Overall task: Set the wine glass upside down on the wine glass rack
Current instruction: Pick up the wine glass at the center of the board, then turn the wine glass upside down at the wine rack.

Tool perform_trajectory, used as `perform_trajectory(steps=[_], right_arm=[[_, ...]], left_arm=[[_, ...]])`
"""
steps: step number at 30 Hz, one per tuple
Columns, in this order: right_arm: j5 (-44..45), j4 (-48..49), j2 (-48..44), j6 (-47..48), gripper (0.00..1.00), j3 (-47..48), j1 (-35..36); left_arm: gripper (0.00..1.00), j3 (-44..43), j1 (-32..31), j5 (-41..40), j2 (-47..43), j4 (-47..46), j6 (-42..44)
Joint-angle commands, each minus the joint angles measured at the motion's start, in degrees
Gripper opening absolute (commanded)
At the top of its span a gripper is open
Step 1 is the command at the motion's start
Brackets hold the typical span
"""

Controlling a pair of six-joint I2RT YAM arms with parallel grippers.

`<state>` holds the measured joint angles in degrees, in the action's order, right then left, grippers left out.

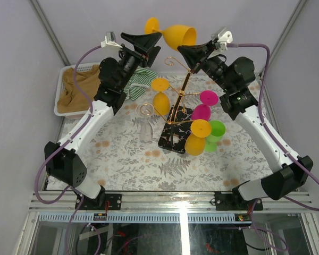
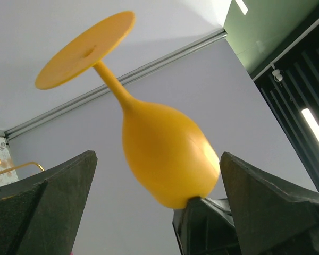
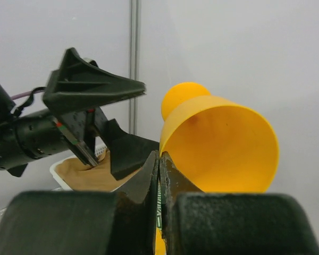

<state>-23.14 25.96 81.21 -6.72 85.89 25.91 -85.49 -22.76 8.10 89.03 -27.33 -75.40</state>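
Above the rack: right gripper pinching wine glass rim, left gripper standing spread.
Rim-only pinch (thin edge) risking a slip.

A robotics lab test cell is indicated: two arm bases are bolted to an aluminium rail along the bottom of the overhead view, and purple cables are run to the wrists. The table, dressed in a leaf-patterned cloth (the one homely touch), is boxed in by plain pale panels set in metal posts. At the right of the left wrist view, a dark slatted ceiling and a strip light are seen.
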Motion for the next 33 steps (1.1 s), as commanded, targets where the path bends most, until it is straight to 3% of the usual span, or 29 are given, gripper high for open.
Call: perform_trajectory(steps=[1, 19, 28, 33], right_arm=[[1.2, 4.2, -0.3, 2.6, 0.00, 3.9, 2.4], [9.3, 4.0, -1.0, 15.5, 0.00, -1.0, 12.6], [19.6, 9.2, 0.5, 22.8, 0.00, -5.4, 16.7], [25.6, 9.1, 1.7, 23.3, 0.00, -4.2, 17.0]], left_arm=[[0.99, 0.5, 0.2, -2.5, 0.8, -4.7, -1.0], [0.79, 2.0, 0.1, -11.3, 1.4, -10.0, -0.2], [0.52, 0.2, 0.2, -11.8, 2.4, -11.8, -0.3], [0.52, 0.2, 0.2, -11.8, 1.9, -11.5, 1.0]])
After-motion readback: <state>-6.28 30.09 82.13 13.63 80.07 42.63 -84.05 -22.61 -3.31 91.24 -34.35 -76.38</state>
